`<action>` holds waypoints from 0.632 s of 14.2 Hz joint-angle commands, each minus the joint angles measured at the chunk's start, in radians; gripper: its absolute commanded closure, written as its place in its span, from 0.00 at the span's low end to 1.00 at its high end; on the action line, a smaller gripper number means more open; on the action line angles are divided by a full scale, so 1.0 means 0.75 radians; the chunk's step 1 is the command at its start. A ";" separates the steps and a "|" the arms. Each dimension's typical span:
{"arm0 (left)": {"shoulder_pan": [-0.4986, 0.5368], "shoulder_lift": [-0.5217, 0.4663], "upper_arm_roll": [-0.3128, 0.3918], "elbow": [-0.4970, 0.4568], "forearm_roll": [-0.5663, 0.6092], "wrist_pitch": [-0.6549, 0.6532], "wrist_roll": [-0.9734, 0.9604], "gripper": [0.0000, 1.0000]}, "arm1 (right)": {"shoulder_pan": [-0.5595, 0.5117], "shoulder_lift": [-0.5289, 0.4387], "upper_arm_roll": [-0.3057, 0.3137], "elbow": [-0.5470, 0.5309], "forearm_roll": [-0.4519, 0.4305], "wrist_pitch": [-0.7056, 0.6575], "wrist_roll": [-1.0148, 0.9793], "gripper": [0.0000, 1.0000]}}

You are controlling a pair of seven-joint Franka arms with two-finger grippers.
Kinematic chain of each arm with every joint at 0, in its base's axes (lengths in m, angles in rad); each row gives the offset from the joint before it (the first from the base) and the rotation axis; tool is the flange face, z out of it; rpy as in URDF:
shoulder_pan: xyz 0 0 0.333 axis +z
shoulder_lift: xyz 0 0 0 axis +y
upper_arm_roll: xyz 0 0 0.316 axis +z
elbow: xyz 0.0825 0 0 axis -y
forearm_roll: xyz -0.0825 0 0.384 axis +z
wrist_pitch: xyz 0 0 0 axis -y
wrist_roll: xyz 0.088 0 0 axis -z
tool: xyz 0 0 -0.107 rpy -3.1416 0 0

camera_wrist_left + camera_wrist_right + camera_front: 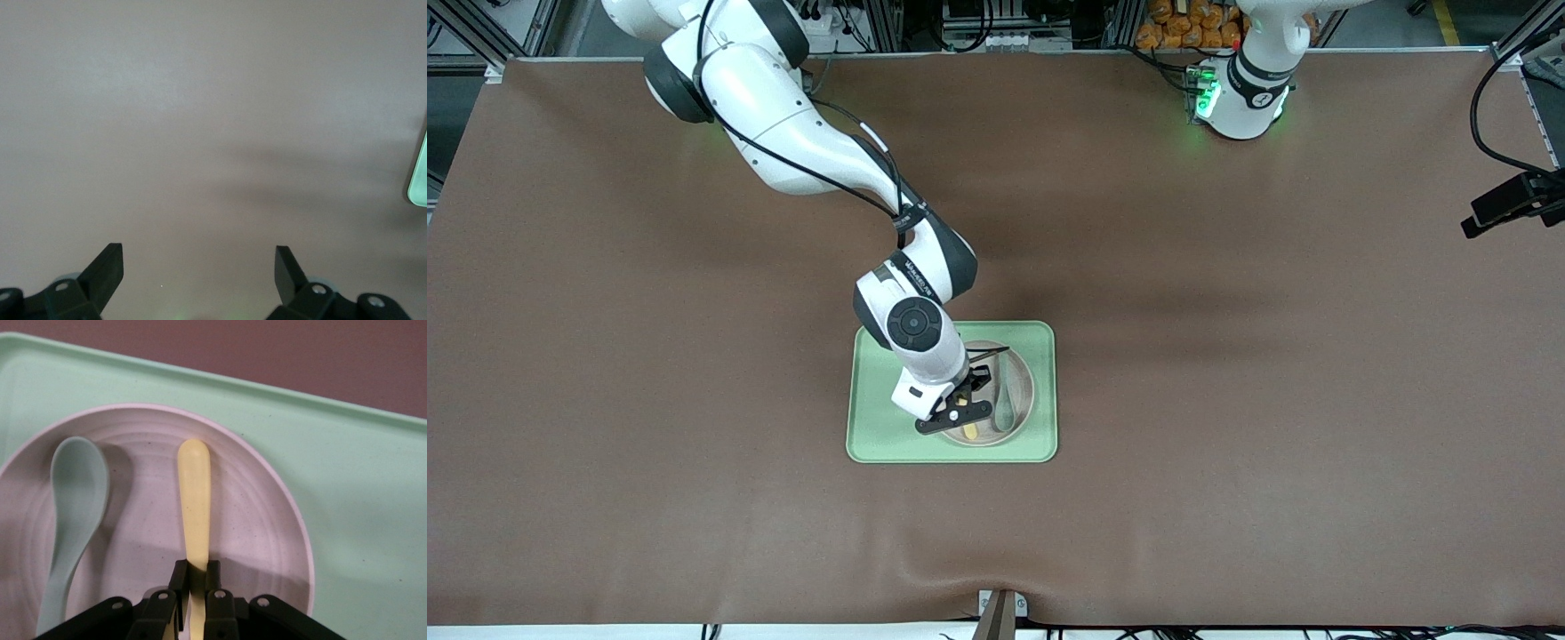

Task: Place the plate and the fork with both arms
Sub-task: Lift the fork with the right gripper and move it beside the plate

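One plate (253,520), one fork (194,500), one spoon (73,513) and one tray (360,493) are counted. The fork, lying in the plate, is pinched by the right gripper (193,587). The left gripper (199,270) is spread over bare surface (200,120).

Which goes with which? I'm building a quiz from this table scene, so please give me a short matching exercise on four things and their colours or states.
1 fork
2 spoon
3 tray
4 left gripper

a light green
b open, over bare table
c yellow, pinched by the right gripper
d grey-green, lying in the plate

Pairs: 1-c, 2-d, 3-a, 4-b
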 commanded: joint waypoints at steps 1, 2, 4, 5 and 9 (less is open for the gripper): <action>0.000 -0.039 -0.023 -0.023 0.027 -0.023 0.023 0.00 | -0.011 -0.007 0.009 0.036 -0.002 -0.053 0.048 1.00; 0.000 -0.039 -0.025 -0.023 0.025 -0.023 0.025 0.00 | -0.011 -0.015 0.009 0.047 0.010 -0.071 0.050 1.00; 0.000 -0.056 -0.059 -0.031 0.025 -0.025 0.023 0.00 | -0.014 -0.030 0.013 0.057 0.024 -0.114 0.050 1.00; 0.000 -0.060 -0.074 -0.037 0.025 -0.025 0.023 0.00 | -0.026 -0.040 0.013 0.057 0.047 -0.124 0.050 1.00; 0.002 -0.072 -0.086 -0.037 0.025 -0.037 0.023 0.00 | -0.095 -0.079 0.011 0.055 0.151 -0.127 0.046 1.00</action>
